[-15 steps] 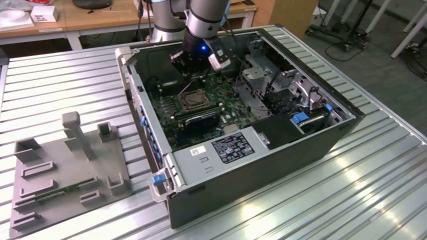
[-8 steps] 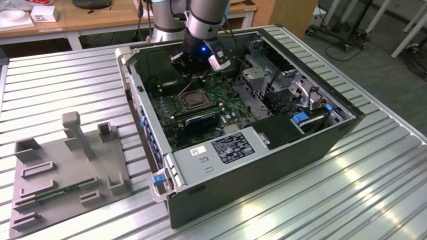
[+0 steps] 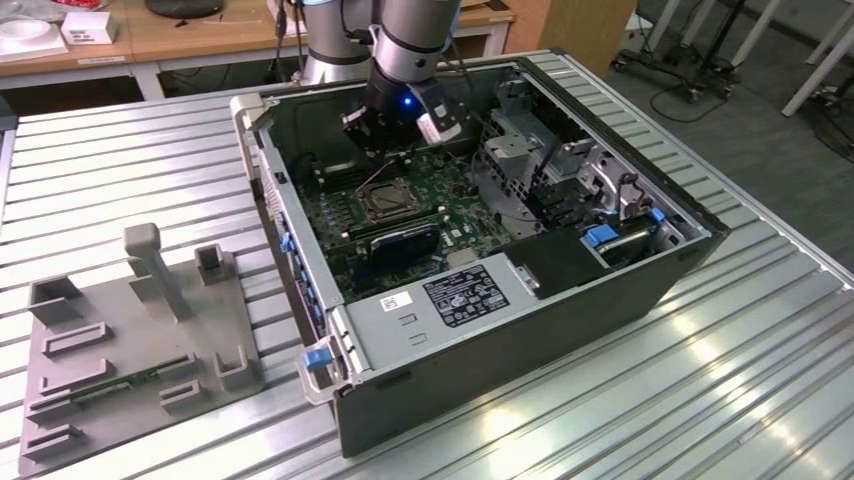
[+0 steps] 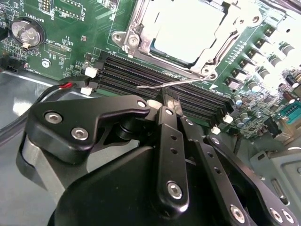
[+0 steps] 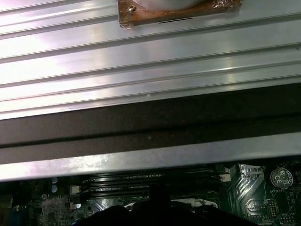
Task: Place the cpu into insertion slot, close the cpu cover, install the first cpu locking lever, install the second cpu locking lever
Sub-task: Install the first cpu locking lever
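Several memory slots (image 4: 141,77) beside claw (image 4: 171,100)

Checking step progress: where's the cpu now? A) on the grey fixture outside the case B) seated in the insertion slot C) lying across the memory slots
B: the second wrist view shows the cpu in the insertion slot, the cpu cover framing it.

Pale cpu (image 4: 188,30) seated in insertion slot (image 3: 387,202) w/ silvery cpu cover (image 4: 199,58) flat over it.
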Action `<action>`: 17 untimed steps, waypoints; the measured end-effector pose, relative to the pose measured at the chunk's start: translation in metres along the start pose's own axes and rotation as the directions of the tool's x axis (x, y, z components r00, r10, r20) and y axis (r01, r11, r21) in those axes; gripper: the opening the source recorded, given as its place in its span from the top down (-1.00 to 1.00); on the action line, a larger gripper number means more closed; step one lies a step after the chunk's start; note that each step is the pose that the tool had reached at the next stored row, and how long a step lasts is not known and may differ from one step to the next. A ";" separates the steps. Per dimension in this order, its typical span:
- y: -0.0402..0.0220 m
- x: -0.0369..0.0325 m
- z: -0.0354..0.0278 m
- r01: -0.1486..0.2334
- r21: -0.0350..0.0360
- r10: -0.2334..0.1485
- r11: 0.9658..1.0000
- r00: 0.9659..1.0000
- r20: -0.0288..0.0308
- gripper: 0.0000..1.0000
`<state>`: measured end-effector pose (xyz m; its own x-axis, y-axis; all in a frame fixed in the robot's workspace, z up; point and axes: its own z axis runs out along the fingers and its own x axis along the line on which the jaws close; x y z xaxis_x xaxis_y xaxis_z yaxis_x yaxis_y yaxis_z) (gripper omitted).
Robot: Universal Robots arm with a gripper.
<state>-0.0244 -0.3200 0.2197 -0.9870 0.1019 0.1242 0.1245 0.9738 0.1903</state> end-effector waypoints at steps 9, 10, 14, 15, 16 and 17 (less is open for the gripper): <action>-0.0032 -0.0066 0.0042 -0.005 -0.001 0.005 1.000 1.000 0.001 0.79; -0.0037 -0.0073 0.0048 -0.006 -0.001 0.006 1.000 1.000 0.001 0.79; -0.0060 -0.0094 0.0069 -0.009 -0.001 0.009 1.000 1.000 0.002 0.79; -0.0063 -0.0095 0.0073 -0.010 -0.001 0.010 1.000 1.000 0.002 0.79; -0.0064 -0.0095 0.0075 -0.010 -0.001 0.010 1.000 1.000 0.002 0.79; -0.0064 -0.0095 0.0075 -0.010 -0.001 0.010 1.000 1.000 0.002 0.79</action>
<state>-0.0166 -0.3257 0.2100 -0.9859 0.1119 0.1243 0.1343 0.9725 0.1901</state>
